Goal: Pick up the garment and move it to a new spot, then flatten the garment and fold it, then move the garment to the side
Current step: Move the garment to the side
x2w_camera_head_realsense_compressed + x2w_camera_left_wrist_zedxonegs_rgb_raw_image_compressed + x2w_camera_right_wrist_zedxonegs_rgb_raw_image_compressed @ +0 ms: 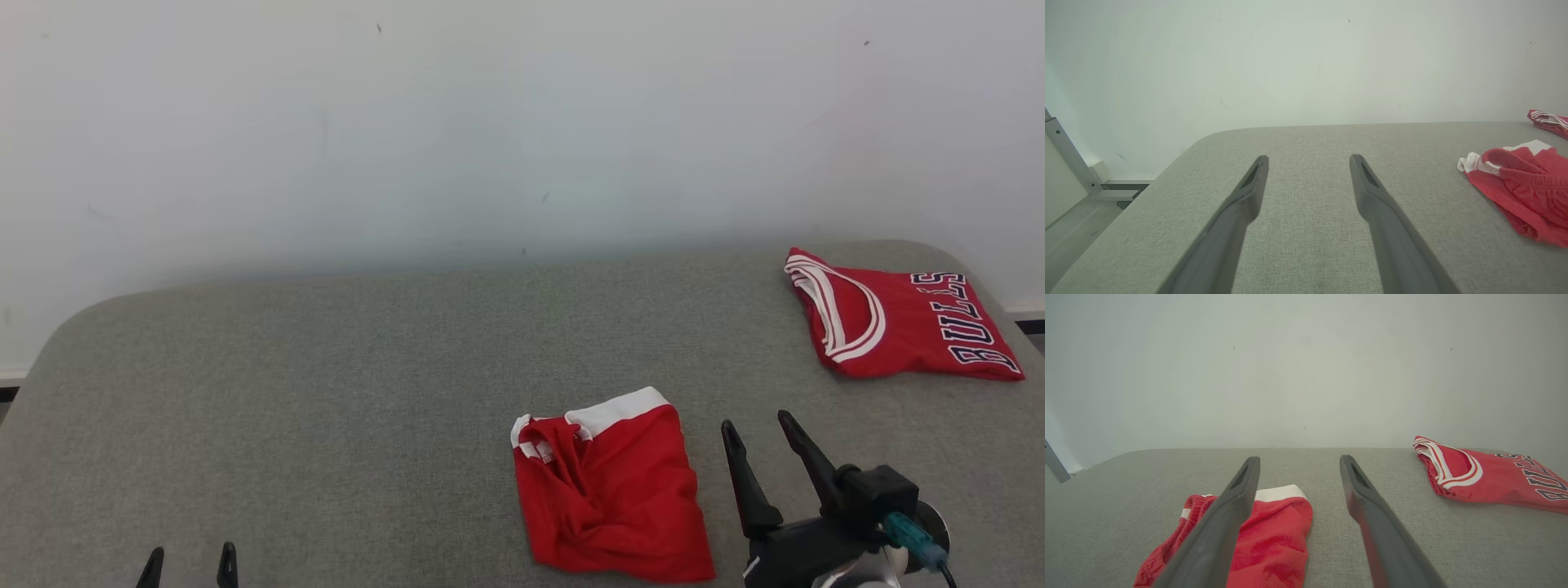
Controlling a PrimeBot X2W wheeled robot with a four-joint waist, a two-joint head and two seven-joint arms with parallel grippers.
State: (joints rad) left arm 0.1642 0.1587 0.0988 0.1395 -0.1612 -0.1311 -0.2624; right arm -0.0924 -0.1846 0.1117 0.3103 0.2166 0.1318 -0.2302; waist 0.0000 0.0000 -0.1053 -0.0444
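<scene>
A grey fabric-covered surface (326, 408) stands against a plain pale wall (490, 122). Red shorts (612, 498) with a white band lie loosely bunched and creased on the near part of the surface, a little right of centre. A red jersey (906, 327) with white trim and dark "BULLS" lettering lies folded and flat at the far right corner, well apart from the shorts.

The right claw (756, 420) is just to the right of the shorts, its two dark fingers spread apart and pointing away from the robot, with nothing between them. In the right wrist view one finger crosses in front of the shorts. The left claw (192, 549) is at the lower left, well apart from the shorts, its fingers also spread and holding nothing.
</scene>
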